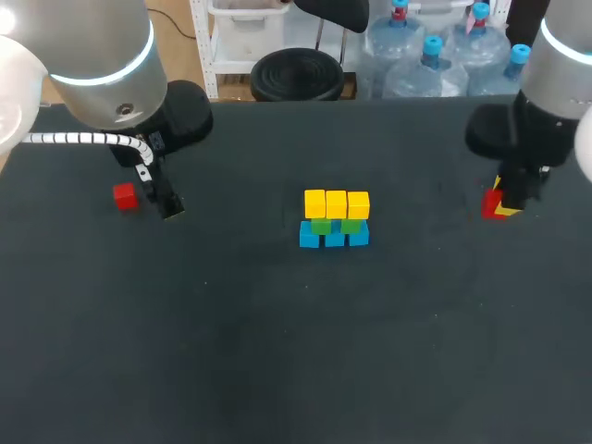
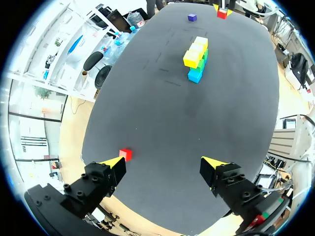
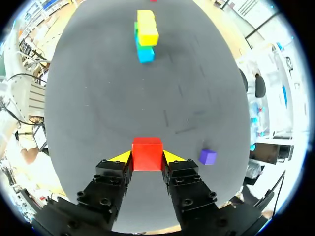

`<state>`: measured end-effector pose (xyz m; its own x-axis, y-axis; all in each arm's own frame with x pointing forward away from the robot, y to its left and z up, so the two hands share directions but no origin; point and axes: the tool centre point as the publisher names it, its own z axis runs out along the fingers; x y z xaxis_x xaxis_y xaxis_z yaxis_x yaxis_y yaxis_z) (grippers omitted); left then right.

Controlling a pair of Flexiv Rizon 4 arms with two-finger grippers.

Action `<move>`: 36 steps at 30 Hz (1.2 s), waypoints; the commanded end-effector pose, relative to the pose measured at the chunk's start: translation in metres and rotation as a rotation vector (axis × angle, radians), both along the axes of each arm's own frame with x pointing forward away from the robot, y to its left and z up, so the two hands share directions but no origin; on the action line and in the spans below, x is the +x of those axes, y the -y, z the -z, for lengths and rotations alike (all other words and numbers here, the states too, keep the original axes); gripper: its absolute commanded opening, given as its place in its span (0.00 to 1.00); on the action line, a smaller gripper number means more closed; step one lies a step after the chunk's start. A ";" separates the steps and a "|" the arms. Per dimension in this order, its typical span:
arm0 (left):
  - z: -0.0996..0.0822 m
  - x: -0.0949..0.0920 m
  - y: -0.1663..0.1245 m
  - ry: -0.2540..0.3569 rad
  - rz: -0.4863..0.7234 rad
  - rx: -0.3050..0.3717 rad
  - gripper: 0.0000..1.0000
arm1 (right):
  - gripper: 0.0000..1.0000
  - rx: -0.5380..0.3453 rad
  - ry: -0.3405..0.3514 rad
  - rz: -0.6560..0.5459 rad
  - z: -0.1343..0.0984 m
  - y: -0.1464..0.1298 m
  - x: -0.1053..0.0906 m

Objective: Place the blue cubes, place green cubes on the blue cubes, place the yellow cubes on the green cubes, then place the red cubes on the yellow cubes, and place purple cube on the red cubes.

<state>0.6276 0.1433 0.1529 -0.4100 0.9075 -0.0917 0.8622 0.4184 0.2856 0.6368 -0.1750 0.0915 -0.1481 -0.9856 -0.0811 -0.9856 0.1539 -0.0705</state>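
Red cube (image 3: 147, 153) sits clamped in my right pincer (image 3: 147, 158), well apart from the stack (image 3: 145, 35); left pincer (image 2: 165, 164) gapes wide beside another red cube (image 2: 125, 154); a skewed landing might topple it.

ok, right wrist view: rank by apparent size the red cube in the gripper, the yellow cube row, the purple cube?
1. small red cube, held in the right gripper; nearness to the camera inflates it.
2. row of yellow cubes, far ahead.
3. small purple cube beside the gripper.
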 end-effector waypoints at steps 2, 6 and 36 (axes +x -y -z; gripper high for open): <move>0.000 0.000 -0.001 -0.001 0.003 -0.002 1.00 | 0.00 -0.004 0.057 0.006 -0.006 0.002 -0.016; 0.000 0.000 -0.001 -0.001 0.003 -0.002 1.00 | 0.00 -0.004 0.057 0.006 -0.006 0.002 -0.016; 0.000 0.000 -0.001 -0.001 0.003 -0.002 1.00 | 0.00 0.023 0.084 -0.139 -0.028 -0.040 0.015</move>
<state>0.6276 0.1434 0.1530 -0.4100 0.9075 -0.0917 0.8622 0.4184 0.2856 0.6431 -0.1410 0.1149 -0.0082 -0.9934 -0.1147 -0.9846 0.0280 -0.1723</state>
